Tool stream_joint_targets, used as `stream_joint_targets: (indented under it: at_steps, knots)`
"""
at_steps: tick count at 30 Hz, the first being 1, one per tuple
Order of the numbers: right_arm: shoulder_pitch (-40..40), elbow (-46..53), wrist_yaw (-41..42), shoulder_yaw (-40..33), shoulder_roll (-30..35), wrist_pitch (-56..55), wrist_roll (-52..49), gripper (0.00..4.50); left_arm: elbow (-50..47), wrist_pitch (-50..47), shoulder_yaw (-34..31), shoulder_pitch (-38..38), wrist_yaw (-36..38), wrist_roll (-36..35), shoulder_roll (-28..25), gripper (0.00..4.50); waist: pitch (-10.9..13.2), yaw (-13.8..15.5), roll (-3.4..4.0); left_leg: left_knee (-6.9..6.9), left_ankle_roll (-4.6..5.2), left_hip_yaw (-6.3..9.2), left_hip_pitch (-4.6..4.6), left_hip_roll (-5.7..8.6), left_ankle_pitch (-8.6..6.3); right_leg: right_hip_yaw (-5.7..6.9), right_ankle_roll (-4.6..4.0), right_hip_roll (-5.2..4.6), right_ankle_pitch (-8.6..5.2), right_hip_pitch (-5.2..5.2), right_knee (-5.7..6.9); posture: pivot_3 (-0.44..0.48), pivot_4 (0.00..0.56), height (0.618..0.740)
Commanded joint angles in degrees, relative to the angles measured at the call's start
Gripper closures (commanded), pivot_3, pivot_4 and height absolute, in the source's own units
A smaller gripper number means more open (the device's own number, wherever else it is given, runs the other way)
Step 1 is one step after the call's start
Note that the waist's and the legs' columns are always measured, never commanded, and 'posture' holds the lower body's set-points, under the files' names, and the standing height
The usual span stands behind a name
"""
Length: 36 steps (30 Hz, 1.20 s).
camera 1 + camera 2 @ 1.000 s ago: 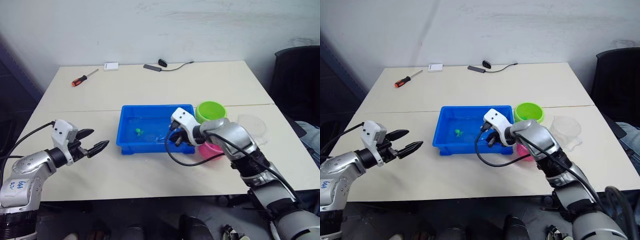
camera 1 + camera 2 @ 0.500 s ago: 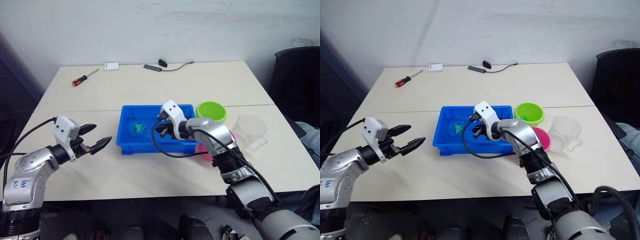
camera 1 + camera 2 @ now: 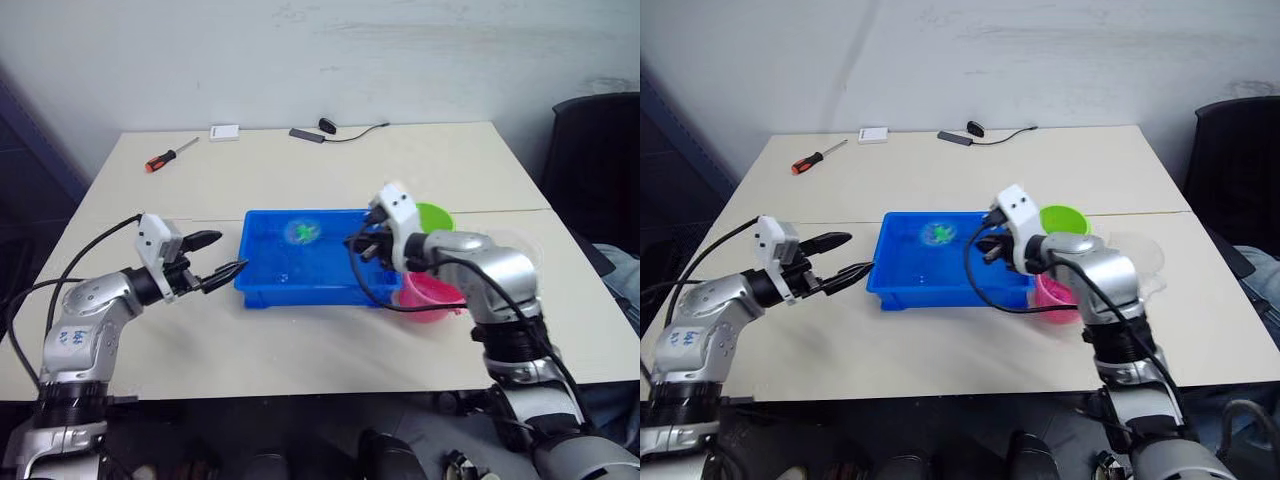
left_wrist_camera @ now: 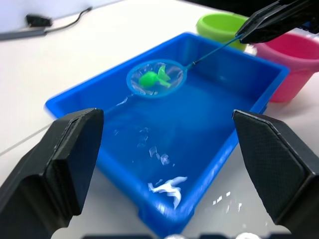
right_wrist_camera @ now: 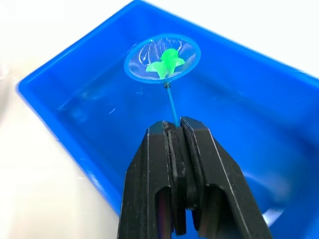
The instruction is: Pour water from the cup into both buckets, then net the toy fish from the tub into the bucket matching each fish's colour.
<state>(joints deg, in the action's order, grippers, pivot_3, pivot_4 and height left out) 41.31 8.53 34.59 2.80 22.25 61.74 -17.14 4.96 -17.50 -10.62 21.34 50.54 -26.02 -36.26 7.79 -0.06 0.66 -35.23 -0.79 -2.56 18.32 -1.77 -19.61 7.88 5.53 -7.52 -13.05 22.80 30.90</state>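
With the blue-rimmed mesh net point(image 5: 162, 58) gripped in the closed right tool point(image 5: 180, 130), the small green plastic fish point(image 5: 166, 63) ahead should be carried level to the lime green round pail point(image 3: 430, 217).

Handwritten dark marks on a white sticker point(image 3: 71, 338) on the left forearm; characters not legible. No other text found.

On the pale table point(image 3: 300, 340) we see the blue tub point(image 3: 262, 285) in the middle, the green bucket point(image 3: 437, 216) and pink bucket point(image 3: 432, 294) just beside it, the clear cup point(image 3: 1148, 262) near them, and a red-handled screwdriver point(image 3: 166, 156), a white box point(image 3: 223, 132) and a black cable point(image 3: 335, 130) along the far edge.
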Motion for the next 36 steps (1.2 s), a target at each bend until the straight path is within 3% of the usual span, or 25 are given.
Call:
stream_joint_targets:
  at_steps: [1,7,16,19,24,36]
  knots:
    - [-0.43,6.13,-2.34,-7.4,2.31,2.29,-2.22,4.5,4.46,3.38,2.05,4.49,2.91,1.52,0.9,0.03,0.01,0.06,0.02,0.0,0.0,-0.04,0.0,0.0,0.0,0.0,0.0,0.0,0.0,0.0,0.01,0.0,0.15,0.74]
    - [-3.9,9.26,-6.23,-16.33,8.52,3.95,-1.74,4.5,14.51,7.95,5.01,12.6,6.77,3.61,3.41,0.03,0.0,0.05,0.0,0.0,-0.01,-0.11,0.02,0.02,0.0,0.01,0.01,-0.01,0.0,-0.12,-0.08,0.0,0.15,0.74]
    - [-11.28,13.42,-8.79,-21.93,15.67,3.78,-1.36,4.5,24.4,13.26,6.45,18.88,10.17,6.02,5.78,0.03,0.01,0.05,0.03,0.01,0.0,-0.22,0.09,0.01,-0.01,0.01,0.05,-0.01,0.02,-0.16,-0.15,0.0,0.15,0.74]
    - [-14.04,15.7,-8.72,-20.45,17.92,2.65,-0.59,4.5,26.16,14.17,6.61,19.92,10.85,6.56,6.27,0.03,0.03,0.03,0.0,0.02,0.0,-0.24,0.09,0.0,-0.01,0.01,0.06,-0.02,0.02,-0.16,-0.17,0.0,0.15,0.74]
    - [-18.71,18.18,-8.72,-11.83,23.79,-7.1,5.83,4.5,27.81,15.15,6.96,20.73,11.66,7.16,6.97,0.03,0.06,-0.01,-0.03,0.02,0.01,-0.25,0.09,0.0,-0.01,0.01,0.09,-0.02,0.0,-0.18,-0.32,0.0,0.15,0.74]
    - [-23.06,13.55,-12.35,1.84,32.41,-28.28,26.87,4.5,27.53,14.97,6.66,20.42,12.48,7.59,7.0,0.03,0.09,0.15,-0.09,0.02,-0.22,-0.27,0.09,0.03,0.15,0.04,0.16,-0.01,0.0,-0.22,-0.9,0.0,0.15,0.74]
